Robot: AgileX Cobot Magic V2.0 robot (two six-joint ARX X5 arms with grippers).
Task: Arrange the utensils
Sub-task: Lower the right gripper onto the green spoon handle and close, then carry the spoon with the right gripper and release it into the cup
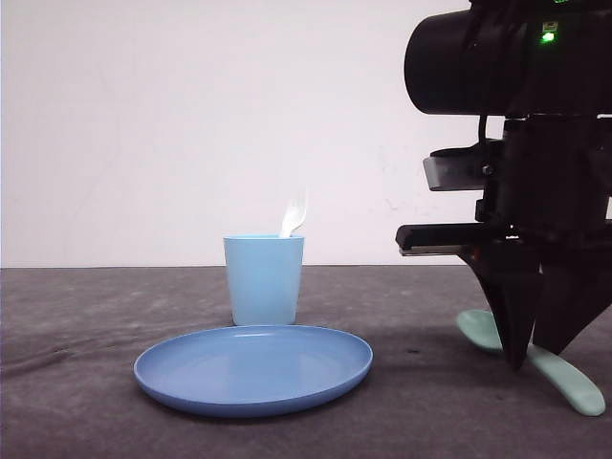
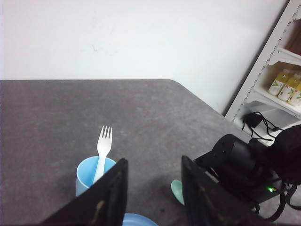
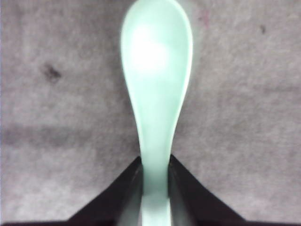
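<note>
We see even, soft indoor light in all views. The white wall (image 1: 191, 124) is very bright, almost washed out, while the grey table (image 1: 76, 382) stays dim. The plate (image 1: 253, 368) throws only a thin, soft shadow. In the right wrist view the spoon (image 3: 156, 94) is blurred and has a strong white glare on its bowl. The fork (image 1: 294, 216) looks blurry in the front view. The right arm (image 1: 535, 191) is nearly black, with little detail.
</note>
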